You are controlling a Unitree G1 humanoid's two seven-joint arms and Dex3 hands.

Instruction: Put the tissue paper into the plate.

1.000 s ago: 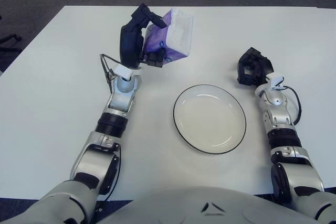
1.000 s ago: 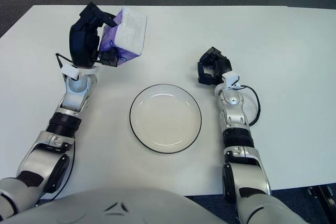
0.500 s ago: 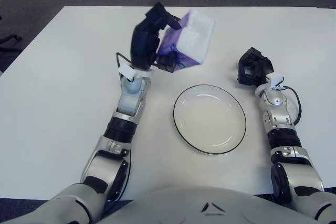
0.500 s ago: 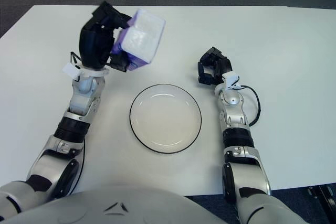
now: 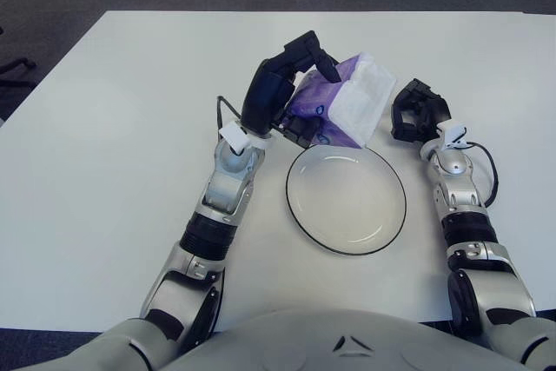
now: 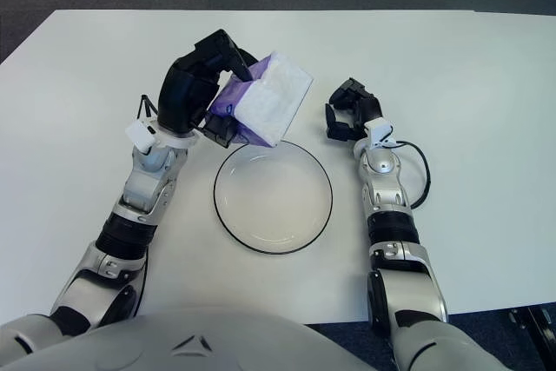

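Gripping the tissue pack (image 5: 343,110), left hand (image 5: 276,97) fingers apparently wrap its left side.

The left robot hand (image 5: 291,93) grips a purple-and-white tissue pack (image 5: 343,110), holding it tilted in the air. Just below and right of that hand, the pack overlaps the far rim of a black-edged white plate (image 5: 347,198) on the white worktop (image 5: 104,128). The right robot hand (image 5: 417,113), fingers curled and empty, shows right of the pack.
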